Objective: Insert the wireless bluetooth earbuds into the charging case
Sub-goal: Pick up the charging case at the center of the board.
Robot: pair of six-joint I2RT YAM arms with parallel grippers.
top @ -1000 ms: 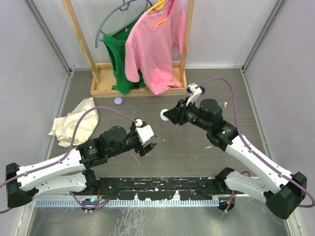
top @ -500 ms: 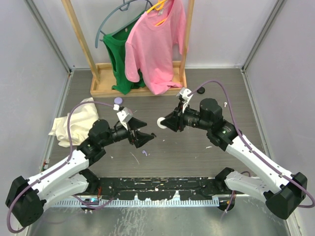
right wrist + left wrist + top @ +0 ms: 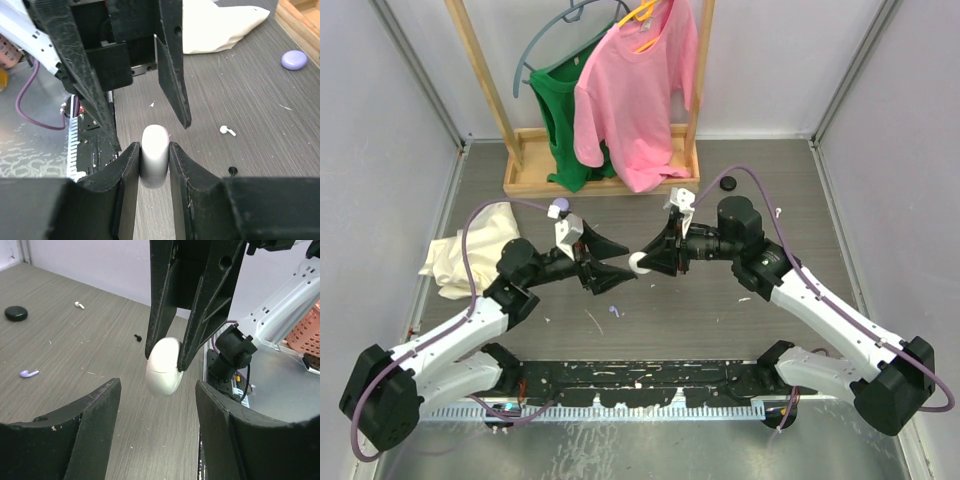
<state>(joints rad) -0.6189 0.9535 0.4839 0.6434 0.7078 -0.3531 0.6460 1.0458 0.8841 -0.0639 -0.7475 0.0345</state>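
My right gripper (image 3: 646,260) is shut on a closed white charging case (image 3: 637,263), held above the table at mid-centre. In the right wrist view the case (image 3: 154,160) is pinched between both fingers. My left gripper (image 3: 620,272) is open and faces it, its fingers (image 3: 175,85) on either side of the case's far end; I cannot tell if they touch. The left wrist view shows the case (image 3: 163,375) just ahead of my open fingertips. A lilac earbud (image 3: 613,313) lies on the table below; another lilac earbud (image 3: 28,373), a white earbud (image 3: 79,304) and a second white one (image 3: 227,131) show too.
A black round case (image 3: 727,183) and a lilac case (image 3: 294,59) lie on the far table. A cream cloth (image 3: 470,250) lies at the left. A wooden rack (image 3: 535,165) with green and pink shirts stands at the back. A small black piece (image 3: 138,337) lies on the table.
My left gripper turned to face the right gripper. My right gripper moved left with the case. The two grippers now meet tip to tip.
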